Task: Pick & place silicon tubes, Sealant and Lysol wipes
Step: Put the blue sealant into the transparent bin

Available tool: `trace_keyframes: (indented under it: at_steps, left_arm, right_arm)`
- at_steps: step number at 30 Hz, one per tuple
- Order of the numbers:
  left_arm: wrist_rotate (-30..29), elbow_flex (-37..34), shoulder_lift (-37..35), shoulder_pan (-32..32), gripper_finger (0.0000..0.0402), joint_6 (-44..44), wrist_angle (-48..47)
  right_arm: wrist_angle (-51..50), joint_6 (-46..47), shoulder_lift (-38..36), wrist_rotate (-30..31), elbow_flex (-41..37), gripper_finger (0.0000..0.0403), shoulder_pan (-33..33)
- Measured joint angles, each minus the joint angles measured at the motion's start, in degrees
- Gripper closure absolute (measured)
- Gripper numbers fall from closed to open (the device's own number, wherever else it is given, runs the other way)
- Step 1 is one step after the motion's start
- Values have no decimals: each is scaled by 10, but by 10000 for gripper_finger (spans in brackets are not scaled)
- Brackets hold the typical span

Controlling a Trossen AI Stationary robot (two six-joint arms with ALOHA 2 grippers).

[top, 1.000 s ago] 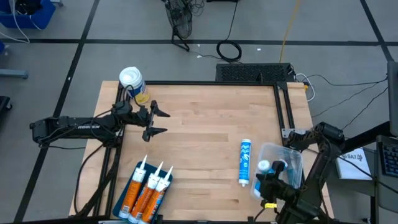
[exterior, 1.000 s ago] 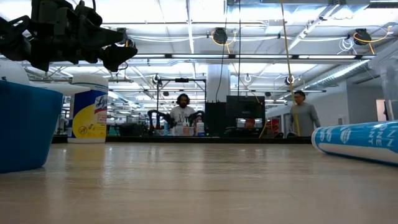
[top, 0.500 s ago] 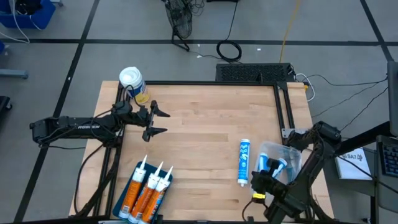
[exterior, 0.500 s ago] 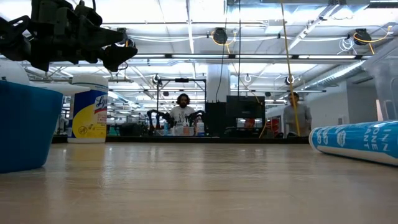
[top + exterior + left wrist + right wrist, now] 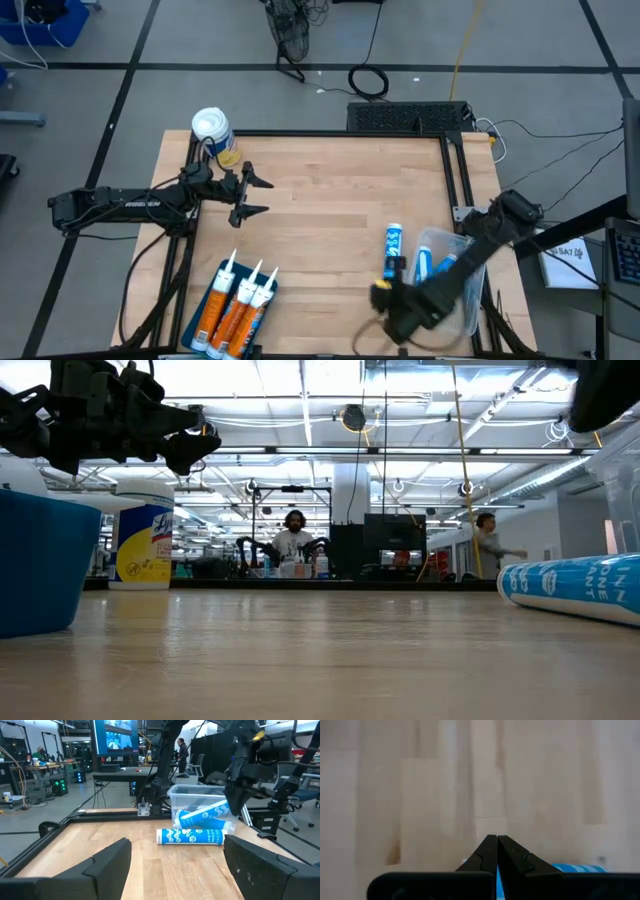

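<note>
One blue-and-white sealant tube [image 5: 392, 247] lies flat on the wooden counter [image 5: 330, 200], just beside the clear plastic bin [image 5: 470, 262]. Right pincer [image 5: 385, 297], fingers together, probably hangs near its lower end; spread them before descending, then straddle mid-barrel. Left pincer [image 5: 262, 195] waits apart, well away.

The high camera looks down at a slant on the pale wooden table [image 5: 330, 200]. The low camera sits at table-top height and faces the room behind. The left wrist camera looks across the table; the right wrist camera looks closely down on it. High and left wrist views share the blue-and-white lying tube [image 5: 392, 247] [image 5: 196, 836].
</note>
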Motion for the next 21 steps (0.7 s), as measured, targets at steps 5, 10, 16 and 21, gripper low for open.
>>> trace_keyframes:
  at_steps: [5, 10, 16, 21]
  left_arm:
    - [0, 0, 0, 0, 91, 0, 0]
    - [0, 0, 0, 0, 91, 0, 0]
    - [0, 0, 0, 0, 92, 0, 0]
    - [0, 0, 0, 0, 91, 0, 0]
  right_arm:
    - [-1, -72, 0, -94, 0, 403, -115]
    - [-92, -78, 4, -193, 0, 403, -251]
    - [-217, -69, 50, -255, 0, 403, -362]
    - [-230, -88, 95, -262, 0, 403, -389]
